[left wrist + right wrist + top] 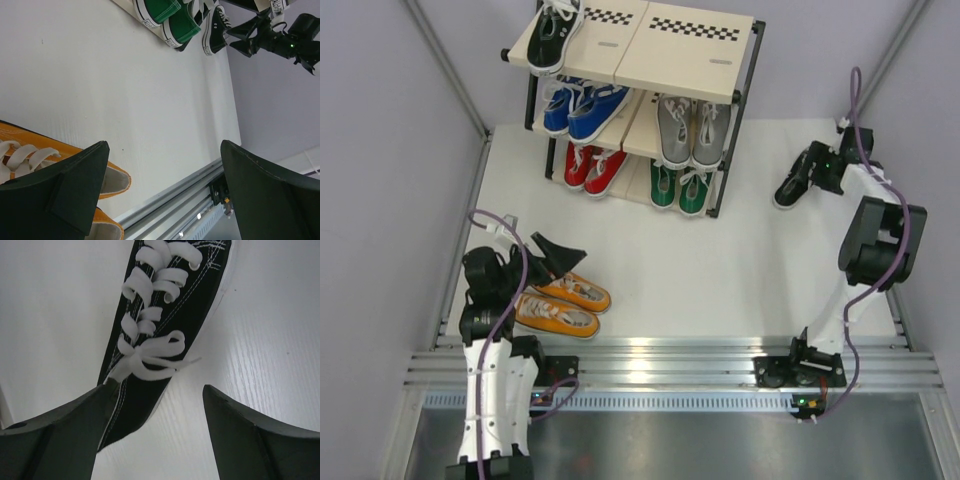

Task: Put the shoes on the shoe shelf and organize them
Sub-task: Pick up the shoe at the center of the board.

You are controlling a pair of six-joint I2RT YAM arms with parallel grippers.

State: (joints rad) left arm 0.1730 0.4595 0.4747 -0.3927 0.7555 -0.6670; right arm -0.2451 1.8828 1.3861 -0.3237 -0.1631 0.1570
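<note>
Shelved on three-tier beige-panel shoe shelf: blue pair, grey pair, red pair, green pair of canvas sneakers, plus one black canvas sneaker; to go, on the white bench: orange canvas pair under spread left fingers, second black sneaker between spread, unclamped right fingers.

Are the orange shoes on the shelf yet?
No, both orange shoes lie on the white table, out in front of the shoe shelf.

Black canvas shoe (white woven laces) on matt white table.
</note>
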